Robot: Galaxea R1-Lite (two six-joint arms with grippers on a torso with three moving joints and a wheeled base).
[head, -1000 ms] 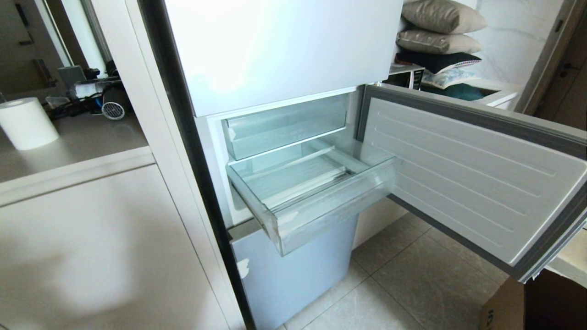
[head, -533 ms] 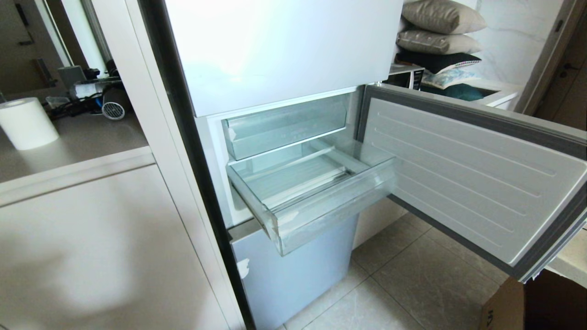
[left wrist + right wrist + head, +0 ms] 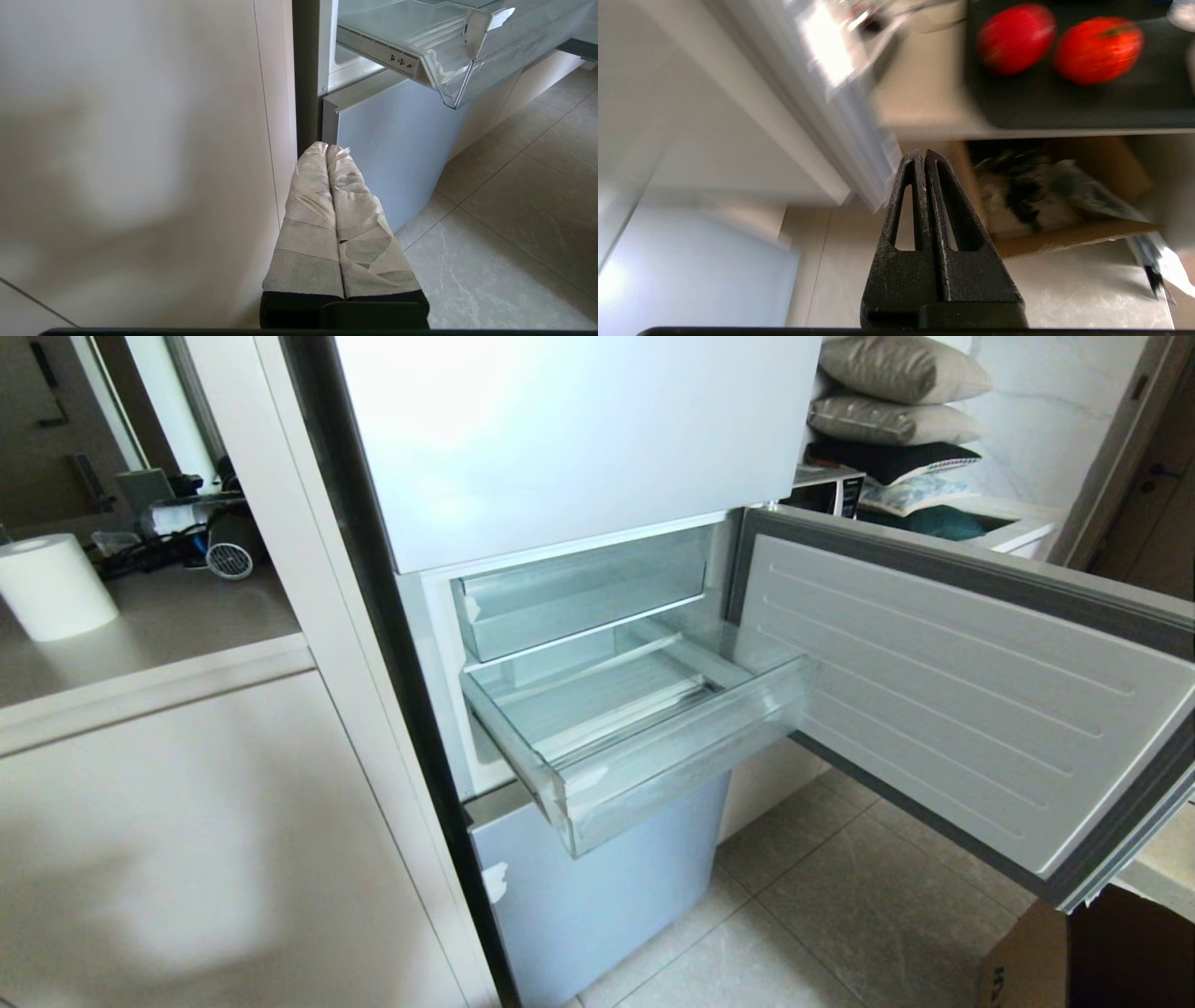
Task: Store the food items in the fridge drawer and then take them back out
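Fridge drawer [image 3: 653, 747] stands pulled out and empty beneath the shallower clear tray [image 3: 579, 593], with the fridge door [image 3: 952, 691] swung wide. Both fruits, a deep red one [image 3: 1015, 38] and an orange-red one [image 3: 1098, 49], sit side by side on a dark tray [image 3: 1064, 100]. Right gripper [image 3: 923, 156] is pressed together, empty, well short of the fruits. Left gripper [image 3: 327, 150] is also pressed together, low beside the bottom fridge panel [image 3: 397, 140].

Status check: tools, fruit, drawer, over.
Left tool shut, low by the fridge base. Right tool shut, empty. Two red fruits on a dark tray, not stored. Drawer pulled out, empty.
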